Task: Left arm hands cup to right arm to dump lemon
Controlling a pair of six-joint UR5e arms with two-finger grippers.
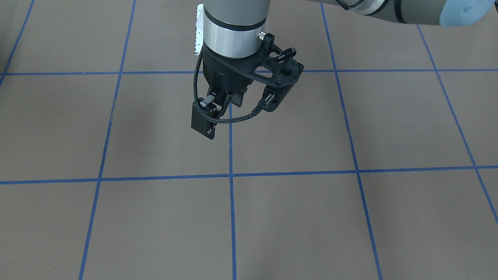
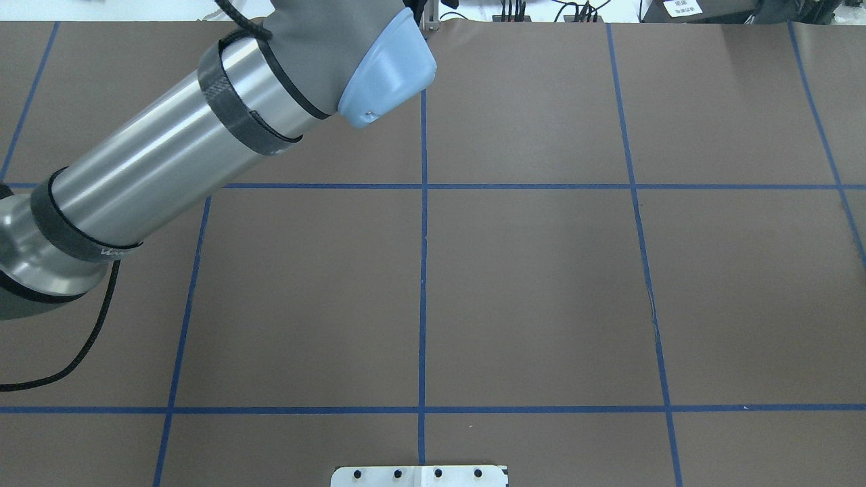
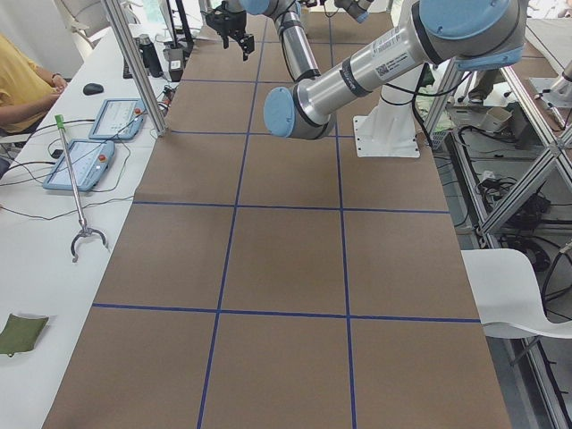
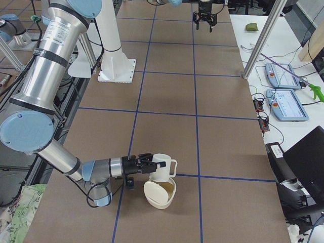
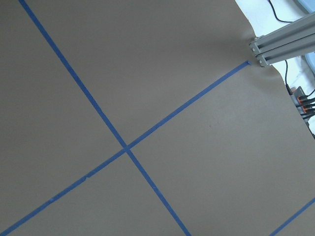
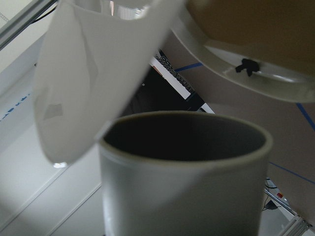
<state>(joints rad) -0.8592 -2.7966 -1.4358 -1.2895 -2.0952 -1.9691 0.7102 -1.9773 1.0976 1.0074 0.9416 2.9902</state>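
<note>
Robot table seen from its right end. The cup [image 4: 162,169], a cream mug, is tipped mouth down at the tip of the right gripper [image 4: 148,163], near the right end of the table [image 4: 228,152], its handle pointing away from the gripper. Those jaws are clamped on the cup. A cream bowl [image 4: 152,198] lies just below the cup. No lemon shows. The left gripper [image 1: 220,112] hangs empty, fingers spread, well apart over the table's middle, so tipping falls to the right gripper
</note>
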